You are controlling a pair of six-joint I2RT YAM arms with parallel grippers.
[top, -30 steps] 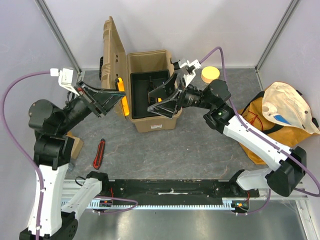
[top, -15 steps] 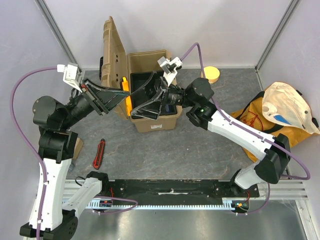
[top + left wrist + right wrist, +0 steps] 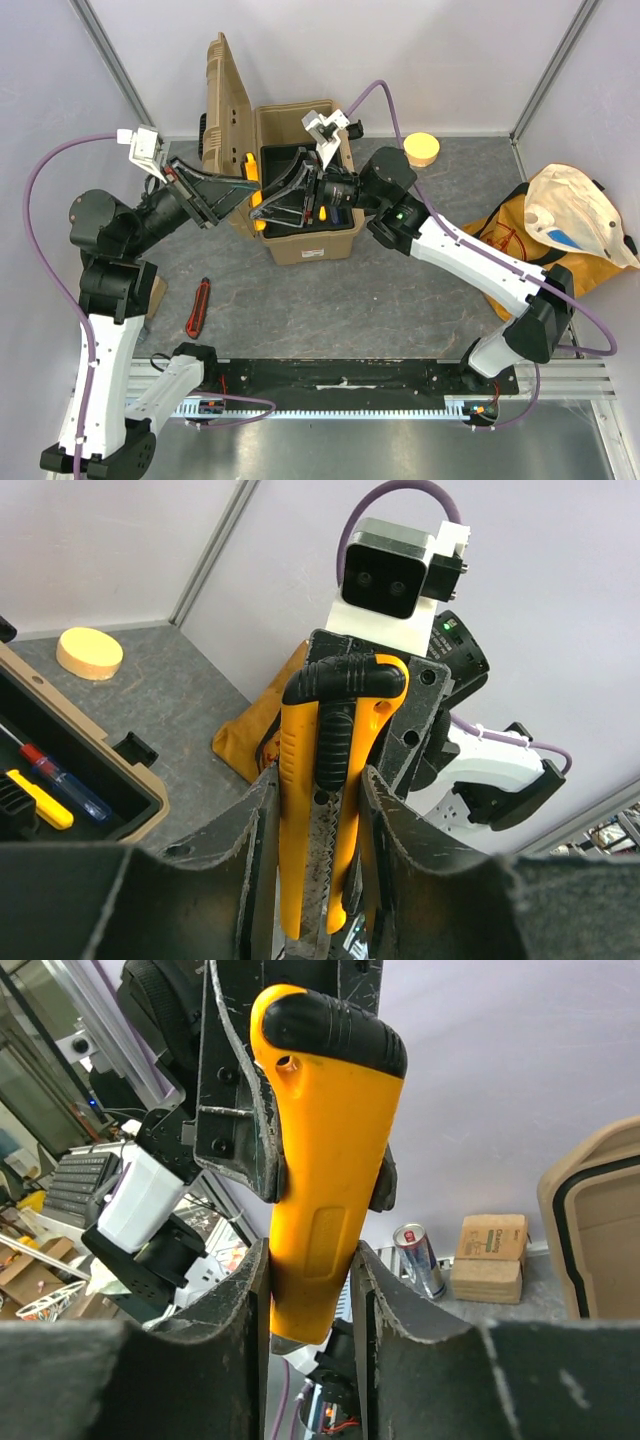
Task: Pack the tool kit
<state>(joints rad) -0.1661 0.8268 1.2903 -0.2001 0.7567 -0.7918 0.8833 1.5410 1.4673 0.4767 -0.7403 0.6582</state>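
Observation:
The tan toolbox (image 3: 305,246) stands open, its lid (image 3: 222,100) upright on the left and its black tray (image 3: 287,160) inside. Small yellow, red and blue-handled tools (image 3: 325,214) lie in it, also seen in the left wrist view (image 3: 58,780). A yellow tool with a black grip (image 3: 295,730) and a toothed blade is held upright by my left gripper (image 3: 320,780), which is shut on it beside the box's left wall. My right gripper (image 3: 308,1260) has come from the other side and is shut on the same tool's yellow handle (image 3: 320,1160).
A red utility knife (image 3: 198,307) lies on the table at the front left, near small cardboard boxes (image 3: 152,290). A yellow disc (image 3: 421,148) sits to the right of the box. An orange-yellow bag (image 3: 512,262) under a cream one (image 3: 580,215) fills the right side.
My right gripper swung left from over the toolbox to the tool in my left gripper and closed from wide open onto its handle. The left gripper stayed shut and shifted slightly.

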